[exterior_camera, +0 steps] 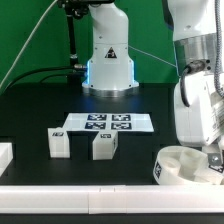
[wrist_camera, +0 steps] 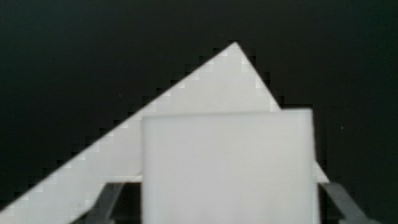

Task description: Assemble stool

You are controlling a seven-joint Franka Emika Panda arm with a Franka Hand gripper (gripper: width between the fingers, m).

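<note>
The round white seat disc (exterior_camera: 184, 165) with a hollow socket lies at the front of the exterior view's right. My gripper (exterior_camera: 211, 155) stands at its right side. In the wrist view the gripper (wrist_camera: 228, 198) is shut on a white block leg (wrist_camera: 228, 160), with one dark finger (wrist_camera: 114, 202) on each side of it. Two more white legs (exterior_camera: 60, 143) (exterior_camera: 104, 146) with black-and-white tags stand on the black table left of centre, apart from each other.
The marker board (exterior_camera: 110, 123) lies flat behind the two legs. The robot base (exterior_camera: 108, 60) stands at the back. A white rail (exterior_camera: 70, 190) runs along the table's front edge; a white block (exterior_camera: 5, 156) sits at the exterior view's left. A white pointed surface (wrist_camera: 199, 95) shows behind the held leg.
</note>
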